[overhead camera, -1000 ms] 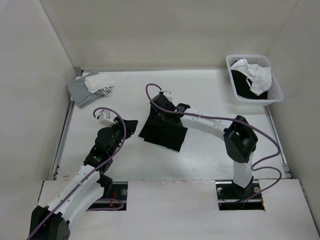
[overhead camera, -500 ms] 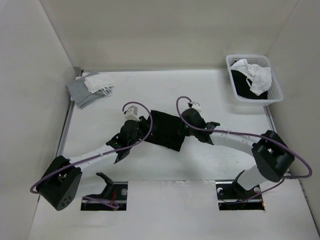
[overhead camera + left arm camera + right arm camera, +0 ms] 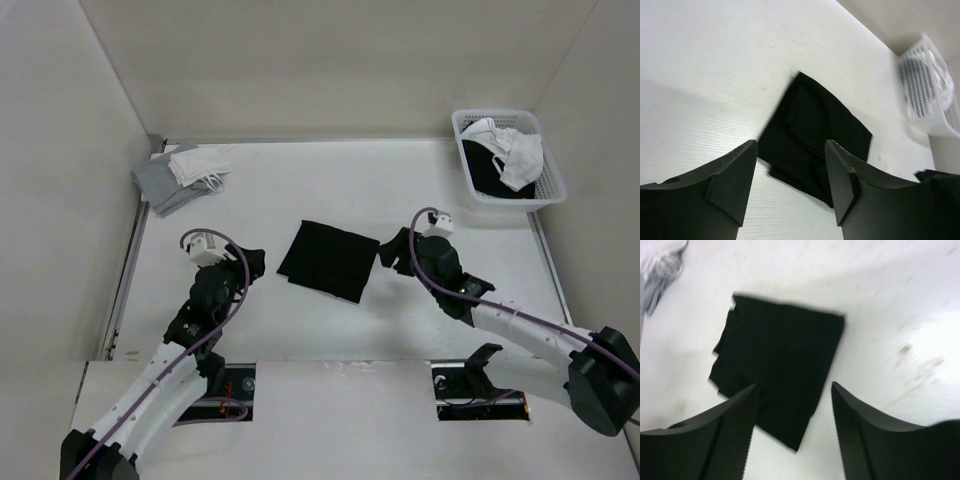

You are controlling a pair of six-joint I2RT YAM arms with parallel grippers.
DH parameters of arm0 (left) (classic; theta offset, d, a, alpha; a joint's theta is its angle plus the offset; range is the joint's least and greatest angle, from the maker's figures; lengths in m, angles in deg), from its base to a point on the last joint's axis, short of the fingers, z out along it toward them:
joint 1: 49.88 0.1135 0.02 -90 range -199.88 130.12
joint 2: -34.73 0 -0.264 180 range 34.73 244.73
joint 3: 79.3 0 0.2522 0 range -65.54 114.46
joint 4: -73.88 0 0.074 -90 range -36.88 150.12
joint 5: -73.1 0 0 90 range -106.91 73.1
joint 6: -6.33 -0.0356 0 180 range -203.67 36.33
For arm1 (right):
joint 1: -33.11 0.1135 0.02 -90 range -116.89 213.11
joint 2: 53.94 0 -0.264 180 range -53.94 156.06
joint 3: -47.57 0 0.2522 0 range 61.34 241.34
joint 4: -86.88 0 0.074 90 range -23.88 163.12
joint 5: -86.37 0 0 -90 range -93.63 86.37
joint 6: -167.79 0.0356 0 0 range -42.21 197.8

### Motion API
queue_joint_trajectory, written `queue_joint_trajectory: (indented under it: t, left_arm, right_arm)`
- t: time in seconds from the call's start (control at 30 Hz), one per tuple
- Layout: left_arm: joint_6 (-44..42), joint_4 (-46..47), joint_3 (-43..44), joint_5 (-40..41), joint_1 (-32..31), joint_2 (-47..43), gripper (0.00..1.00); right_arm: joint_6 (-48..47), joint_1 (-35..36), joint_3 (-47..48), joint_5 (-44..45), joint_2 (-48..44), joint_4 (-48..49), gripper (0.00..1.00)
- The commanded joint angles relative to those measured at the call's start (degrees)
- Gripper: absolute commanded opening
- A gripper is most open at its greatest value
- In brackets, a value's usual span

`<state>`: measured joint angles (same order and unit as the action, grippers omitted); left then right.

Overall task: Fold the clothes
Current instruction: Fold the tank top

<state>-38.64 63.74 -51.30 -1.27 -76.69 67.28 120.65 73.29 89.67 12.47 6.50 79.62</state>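
Note:
A black shirt (image 3: 328, 260) lies folded into a flat rectangle in the middle of the table, with nothing touching it. It also shows in the left wrist view as the black shirt (image 3: 815, 135) and in the right wrist view as the black shirt (image 3: 780, 360). My left gripper (image 3: 250, 264) hovers just left of it, open and empty; its jaws (image 3: 791, 144) stand wide apart. To the shirt's right, my right gripper (image 3: 393, 252) is open too, with nothing between its jaws (image 3: 794, 386).
A white slatted basket (image 3: 553, 190) at the back right holds a white garment (image 3: 515, 150) and a black one (image 3: 487, 175). A grey garment (image 3: 160, 188) and a white garment (image 3: 198, 165) lie folded at the back left corner. Walls enclose the table.
Both arms have pulled back from the black shirt, left arm to the left, right arm to the right. Both grippers let go and now stand open. The shirt lies flat and folded.

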Motion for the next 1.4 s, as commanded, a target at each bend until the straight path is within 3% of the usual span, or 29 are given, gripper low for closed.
queue_joint_trajectory:
  t: [0.0,0.13,0.27,0.97,1.37]
  left_arm:
    - [-1.7,-8.88,2.1,1.59,4.69,-1.27,0.56]
    - [-2.5,-11.7,4.22,-1.22,9.44,2.33,0.59]
    - [-1.18,-11.0,4.48,-4.73,12.78,5.85,0.59]
    - [-0.65,-2.48,5.18,-6.76,14.9,13.41,0.58]
    - [-0.48,-2.12,4.22,-7.2,15.6,13.67,0.57]
  right_arm:
    - [-4.6,-4.53,3.38,2.53,-0.07,6.5,0.67]
    - [-6.9,-10.16,0.86,5.34,-0.59,14.39,0.76]
    - [-4.63,-12.72,-6.79,8.77,-1.38,20.38,0.79]
    - [-2.51,-15.09,-6.72,5.17,1.61,21.18,0.82]
    - [-2.51,-15.44,-6.8,4.65,1.25,21.1,0.82]
